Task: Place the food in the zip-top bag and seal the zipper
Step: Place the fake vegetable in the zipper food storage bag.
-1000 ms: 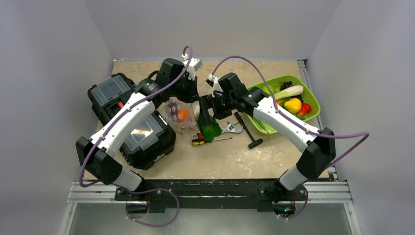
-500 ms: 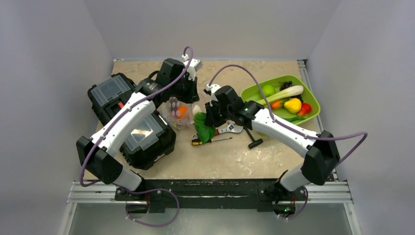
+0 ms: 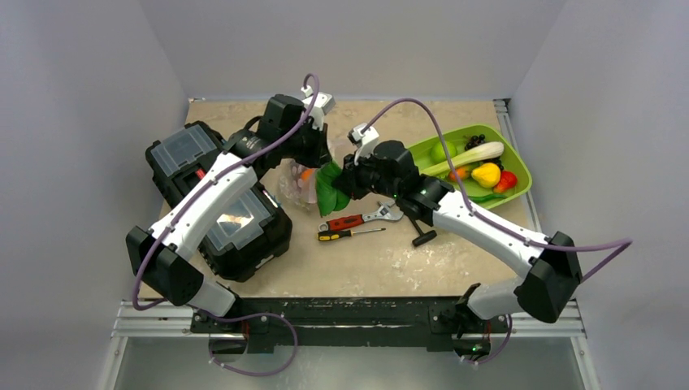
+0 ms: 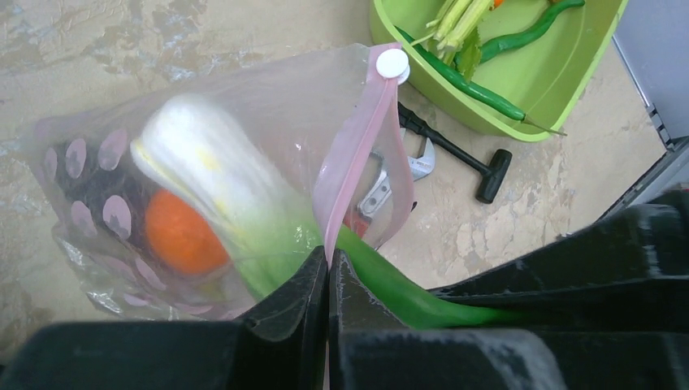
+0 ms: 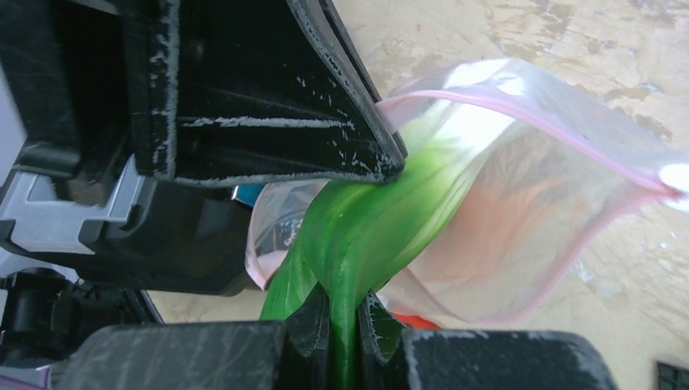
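The clear zip-top bag [image 3: 299, 185] hangs at the table's centre, and my left gripper [image 4: 328, 260] is shut on its pink zipper [image 4: 357, 154] strip. The bag's mouth gapes. Inside lie an orange ball [image 4: 179, 236] and the white stem of a bok choy [image 4: 203, 171]. The bok choy's green leaf [image 5: 366, 236] sticks out of the mouth, and my right gripper [image 5: 344, 305] is shut on it just outside the bag [image 5: 528, 203]. In the top view the right gripper [image 3: 340, 180] is right beside the left gripper [image 3: 318, 150].
A lime-green tray [image 3: 520, 175] at the back right holds a green apple [image 3: 443, 150], dark grapes [image 3: 475, 140], a yellow piece [image 3: 486, 174] and other toy food. A red-handled wrench [image 3: 357, 219], a screwdriver [image 3: 349, 234] and a black T-handle tool [image 3: 416, 227] lie below the bag. Black toolboxes [image 3: 183, 158] stand on the left.
My right gripper has shut on the bok choy's leaf at the bag's mouth. The left gripper keeps its grip on the zipper.
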You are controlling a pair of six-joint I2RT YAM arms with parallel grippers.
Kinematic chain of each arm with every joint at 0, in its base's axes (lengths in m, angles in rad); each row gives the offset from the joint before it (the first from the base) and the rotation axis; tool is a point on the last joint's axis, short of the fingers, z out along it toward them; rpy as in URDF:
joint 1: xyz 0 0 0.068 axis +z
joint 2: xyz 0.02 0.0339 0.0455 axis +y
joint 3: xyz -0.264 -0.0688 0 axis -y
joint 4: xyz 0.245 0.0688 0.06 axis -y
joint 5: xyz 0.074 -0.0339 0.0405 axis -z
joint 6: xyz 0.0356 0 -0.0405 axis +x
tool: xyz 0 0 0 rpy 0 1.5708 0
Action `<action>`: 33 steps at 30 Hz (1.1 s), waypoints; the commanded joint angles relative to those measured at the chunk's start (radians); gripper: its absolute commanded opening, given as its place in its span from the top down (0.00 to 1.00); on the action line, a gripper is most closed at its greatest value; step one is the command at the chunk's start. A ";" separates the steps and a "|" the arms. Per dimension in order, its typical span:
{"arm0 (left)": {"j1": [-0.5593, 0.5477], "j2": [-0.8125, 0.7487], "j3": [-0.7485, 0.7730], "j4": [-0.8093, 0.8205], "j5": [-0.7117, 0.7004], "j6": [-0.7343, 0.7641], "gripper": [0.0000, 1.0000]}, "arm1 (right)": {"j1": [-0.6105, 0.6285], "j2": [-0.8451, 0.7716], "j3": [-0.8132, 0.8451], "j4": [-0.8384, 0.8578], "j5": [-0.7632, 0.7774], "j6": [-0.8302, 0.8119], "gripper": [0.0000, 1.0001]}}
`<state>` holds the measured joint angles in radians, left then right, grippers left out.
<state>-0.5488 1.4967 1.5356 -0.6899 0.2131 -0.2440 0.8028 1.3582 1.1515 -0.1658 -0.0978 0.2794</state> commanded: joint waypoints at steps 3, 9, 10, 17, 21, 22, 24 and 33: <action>-0.009 -0.049 -0.001 0.026 0.105 0.004 1.00 | -0.003 0.055 -0.052 0.336 -0.048 -0.045 1.00; -0.012 -0.056 -0.011 0.038 0.148 0.011 1.00 | -0.098 0.075 -0.194 0.590 -0.133 -0.037 1.00; -0.014 -0.056 -0.011 0.038 0.147 0.012 1.00 | -0.133 0.078 -0.208 0.623 -0.175 -0.006 1.00; -0.016 -0.036 0.006 0.006 0.101 0.021 1.00 | -0.220 0.030 -0.170 0.589 -0.342 0.201 1.00; -0.015 -0.017 0.014 0.008 0.144 0.018 1.00 | -0.220 0.060 -0.148 0.570 -0.279 0.305 1.00; -0.014 -0.018 0.012 0.012 0.154 0.016 1.00 | -0.221 0.087 -0.149 0.599 -0.292 0.353 1.00; -0.017 -0.019 0.007 0.015 0.159 0.018 1.00 | -0.230 0.135 -0.154 0.671 -0.313 0.442 1.00; -0.027 -0.012 0.004 0.024 0.186 0.016 1.00 | -0.225 0.333 -0.113 0.776 -0.262 0.473 1.00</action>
<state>-0.5602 1.4906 1.5238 -0.6971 0.3416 -0.2398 0.5777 1.6585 0.9802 0.5091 -0.3927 0.7452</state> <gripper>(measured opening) 0.006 0.054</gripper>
